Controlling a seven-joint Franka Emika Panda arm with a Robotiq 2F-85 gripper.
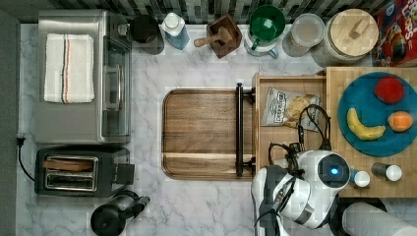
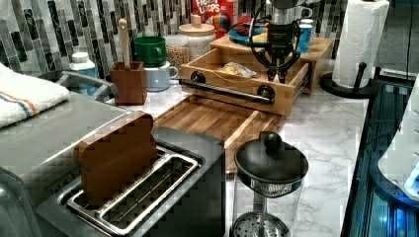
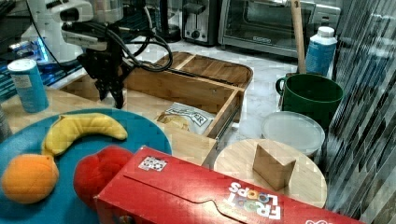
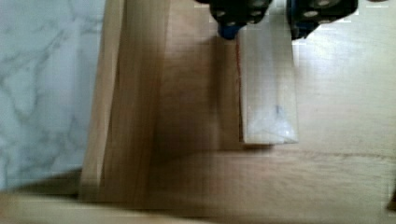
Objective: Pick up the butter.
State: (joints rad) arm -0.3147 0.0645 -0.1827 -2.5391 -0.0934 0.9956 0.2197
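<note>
The butter (image 4: 268, 98), a pale cream stick, lies flat on the wooden floor of the open drawer (image 1: 275, 136), close to one corner. My gripper (image 4: 264, 23) is lowered over one end of it, with one fingertip on each long side of the stick. The fingers (image 4: 228, 29) sit right at the butter's edges and look open, with a thin gap on one side. In the left view the gripper (image 2: 276, 75) points straight down into the drawer (image 2: 232, 84). In the right view the gripper (image 3: 113, 95) hangs over the drawer's left end.
A chips bag (image 1: 287, 108) lies in the drawer's far half. Beside the drawer, a blue plate (image 1: 378, 113) holds a banana (image 1: 364, 129) and other fruit. A wooden tray (image 1: 201, 132) lies at the top view's left of the drawer handle (image 1: 239, 130). Small shakers (image 1: 362, 178) stand near the arm.
</note>
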